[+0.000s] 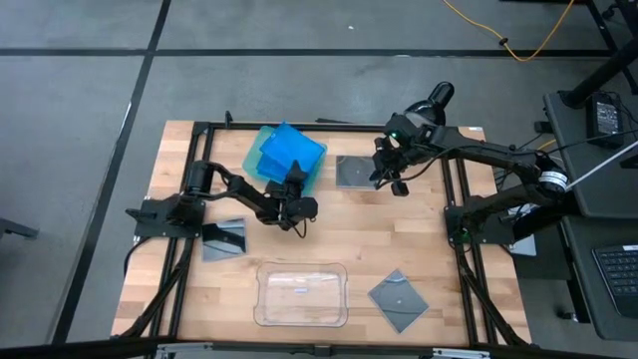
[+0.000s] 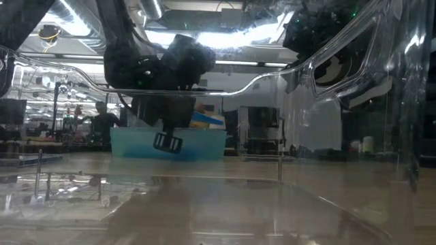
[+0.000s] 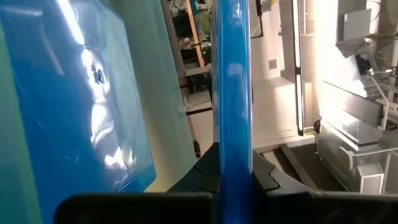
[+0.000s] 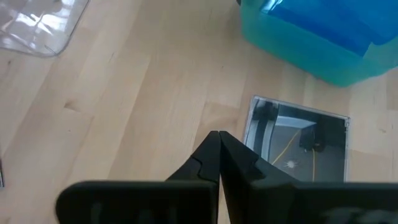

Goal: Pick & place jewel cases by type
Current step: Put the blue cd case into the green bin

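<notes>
Through the wall of a clear tray very near the camera, a dark gripper hangs in front of a teal tray holding blue cases, far behind on the wooden table

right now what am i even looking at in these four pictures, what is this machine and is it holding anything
This is a robot with two dark jointed arms working at a wooden table. One picture looks straight down from above, one looks level across the table top, and two come from cameras on the arms' wrists.

On the table are a teal-green translucent tray holding bright blue translucent plastic cases, a clear plastic tray, and three dark grey glossy square cases: one near the left arm, one by the right arm, one at the front right.

The left gripper is shut on a thin blue case, seen edge-on between its fingers beside the teal tray. The right gripper is shut and holds nothing, above the grey case beside the teal tray.
</notes>
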